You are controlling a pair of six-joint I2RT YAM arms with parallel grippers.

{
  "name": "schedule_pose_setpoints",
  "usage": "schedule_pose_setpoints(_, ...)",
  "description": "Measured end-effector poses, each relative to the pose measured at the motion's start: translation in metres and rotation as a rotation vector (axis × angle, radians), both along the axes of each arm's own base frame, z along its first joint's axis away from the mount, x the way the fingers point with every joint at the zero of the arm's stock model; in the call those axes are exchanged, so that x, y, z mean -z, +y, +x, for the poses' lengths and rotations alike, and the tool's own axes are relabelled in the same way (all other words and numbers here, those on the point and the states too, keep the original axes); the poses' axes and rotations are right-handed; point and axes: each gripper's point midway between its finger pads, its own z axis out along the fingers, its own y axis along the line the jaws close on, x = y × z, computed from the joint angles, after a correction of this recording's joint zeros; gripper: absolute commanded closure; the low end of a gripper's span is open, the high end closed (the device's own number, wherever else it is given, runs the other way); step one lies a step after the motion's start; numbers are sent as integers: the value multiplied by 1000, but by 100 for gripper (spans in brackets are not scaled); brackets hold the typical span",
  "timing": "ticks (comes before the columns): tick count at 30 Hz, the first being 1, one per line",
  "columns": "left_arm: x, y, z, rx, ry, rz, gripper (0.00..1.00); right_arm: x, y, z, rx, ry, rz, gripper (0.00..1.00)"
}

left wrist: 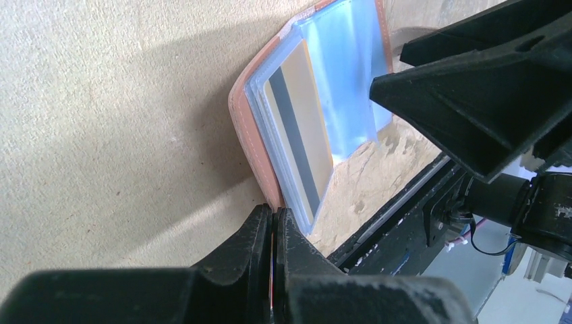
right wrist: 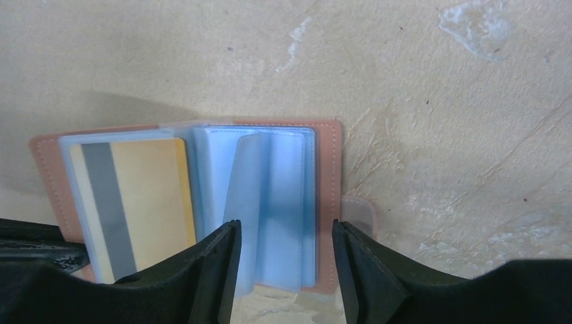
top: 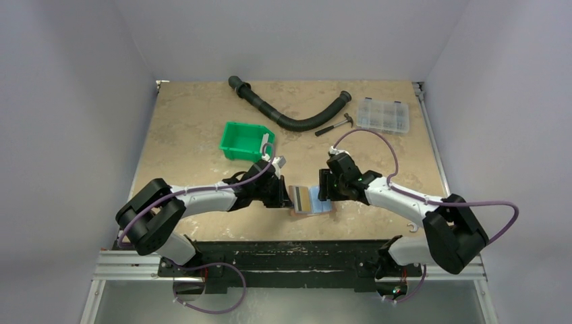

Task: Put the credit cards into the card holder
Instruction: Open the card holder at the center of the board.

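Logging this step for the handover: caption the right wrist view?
Open card holder on the table, yellow-gold card in one sleeve, right hand open over the blue sleeves.

My right jaws hide parts of the card holder's point(right wrist: 329, 169) lower edge. My left jaws cover part of the card holder's outer edge.

Looks bright and even from above, lit overhead, with only soft, short shadows on the table point(top: 195, 121). Goes soft and blurry up close on the left fingers point(left wrist: 251, 264), with a broad diagonal shadow beside the card holder point(left wrist: 251, 145). Reads crisp on the right wrist, with faint sheen on the clear sleeves point(right wrist: 280, 196).
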Motion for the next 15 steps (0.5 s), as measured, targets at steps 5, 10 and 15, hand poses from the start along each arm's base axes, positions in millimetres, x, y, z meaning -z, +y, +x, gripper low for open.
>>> schedule_pose_setpoints(5,-1,0,1,11,-6,8,100,-21,9,4,-15,-48,-63,40)
schedule_pose_setpoints(10,-4,-2,1,16,-7,3,100,-41,19,9,-30,-95,-81,41)
schedule_pose_setpoints(15,-4,-2,0,20,-5,0,100,-46,26,9,-55,-109,-87,41)
